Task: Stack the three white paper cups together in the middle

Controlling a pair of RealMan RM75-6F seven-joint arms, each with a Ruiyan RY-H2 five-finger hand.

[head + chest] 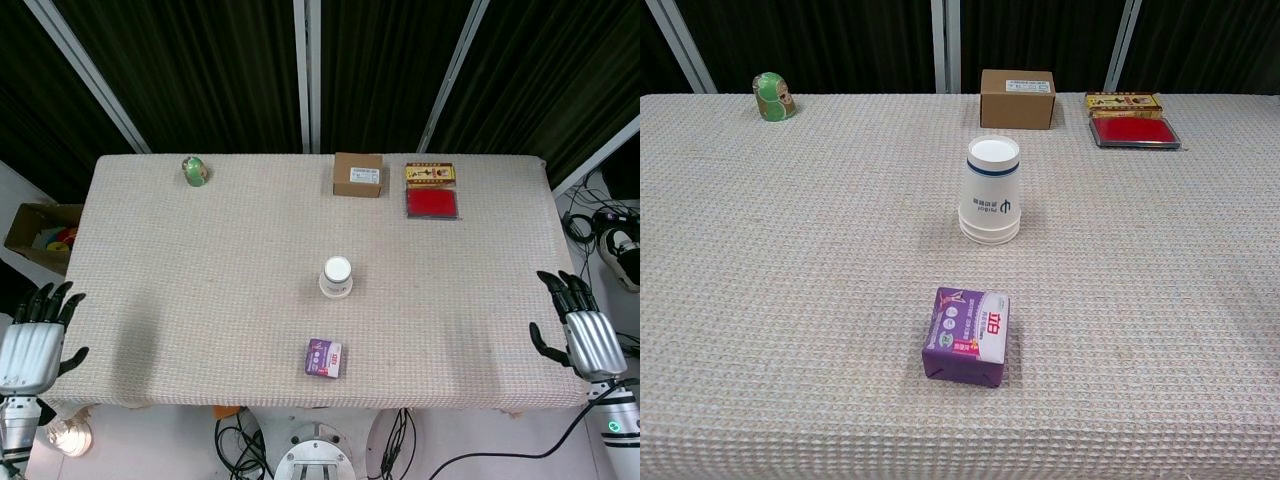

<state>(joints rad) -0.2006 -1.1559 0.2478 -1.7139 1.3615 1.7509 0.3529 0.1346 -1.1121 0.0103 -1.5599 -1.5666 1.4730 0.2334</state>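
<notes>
A stack of white paper cups point(337, 277) point(991, 190) stands upside down in the middle of the table, with nested rims showing at its base. My left hand point(32, 340) hangs off the table's left edge, fingers spread and empty. Past the right edge, my right hand point(583, 332) is also spread with nothing in it. Neither hand shows in the chest view.
A purple packet point(324, 358) point(967, 334) lies in front of the cups. At the back stand a cardboard box point(358, 175) point(1017, 98), a red case point(432, 202) point(1133, 131) and a green figurine point(194, 170) point(773, 96). A box of items point(40, 232) sits on the floor at the left.
</notes>
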